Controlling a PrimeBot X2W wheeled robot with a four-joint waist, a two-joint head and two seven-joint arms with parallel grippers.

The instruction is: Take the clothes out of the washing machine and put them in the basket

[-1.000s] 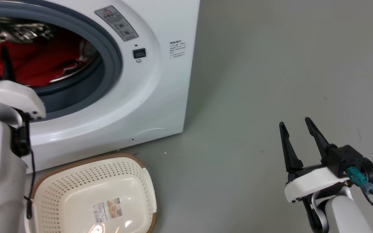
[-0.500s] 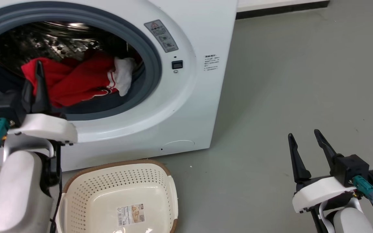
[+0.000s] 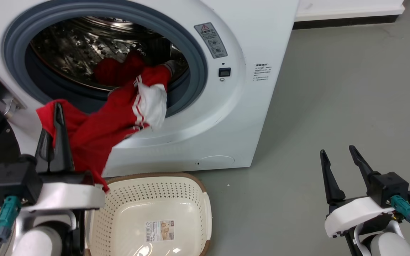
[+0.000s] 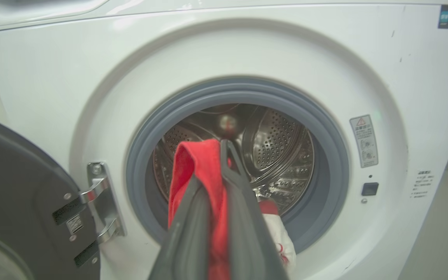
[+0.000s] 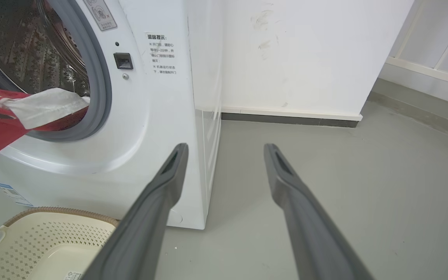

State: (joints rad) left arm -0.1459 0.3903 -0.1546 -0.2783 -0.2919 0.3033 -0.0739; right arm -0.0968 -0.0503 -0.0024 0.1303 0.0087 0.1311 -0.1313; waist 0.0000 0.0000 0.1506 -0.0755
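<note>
L fingers (image 3: 62, 142) clamping red garment (image 3: 101, 124); its far end trailing into washing machine (image 3: 262, 117) beyond fingers. I'm thinking: lift till tail's clearing porthole, then release over basket (image 3: 155, 175) below-right of fingers. R fingers (image 3: 327, 177) gaping wide, empty.

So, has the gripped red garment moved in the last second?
Yes. The red garment lay inside the drum behind the grey rim; now the left gripper holds it out over that rim.

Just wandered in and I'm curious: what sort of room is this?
Probably a laundry corner: a large white front-loading washing machine and a cream perforated plastic basket on a plain grey floor.
</note>
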